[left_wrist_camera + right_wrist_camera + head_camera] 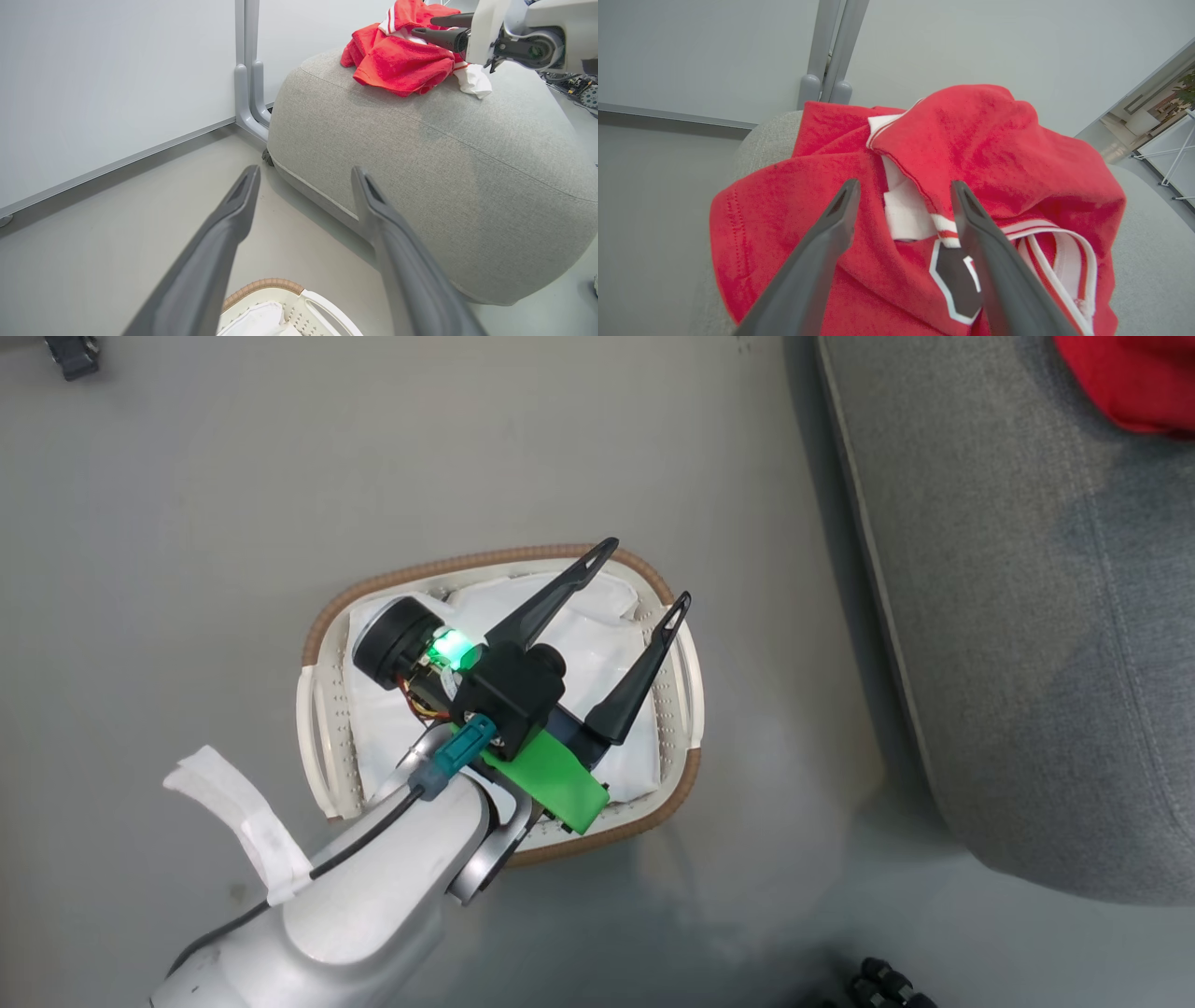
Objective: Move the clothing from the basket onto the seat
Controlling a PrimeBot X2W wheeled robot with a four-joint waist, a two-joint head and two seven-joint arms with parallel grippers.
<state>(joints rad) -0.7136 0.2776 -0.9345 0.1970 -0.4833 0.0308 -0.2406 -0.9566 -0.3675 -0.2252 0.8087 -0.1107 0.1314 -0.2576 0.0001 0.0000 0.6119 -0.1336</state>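
Red clothing (980, 154) lies heaped on the grey seat (420, 154) directly under the right gripper (904, 184), whose fingers stand apart and clamp nothing. A loop of white trim (1064, 252) sits just beside one finger, so a careless lift could hook it and drag the heap toward the seat's rounded shoulder. The left gripper (649, 569), spread wide too, hangs over the basket (485, 558) with only a white sheet (607, 616) below it. Closing there would grip only air. No brand or lettering is legible. The dark emblem (955, 280) between the right fingers has a white outline but no readable characters.
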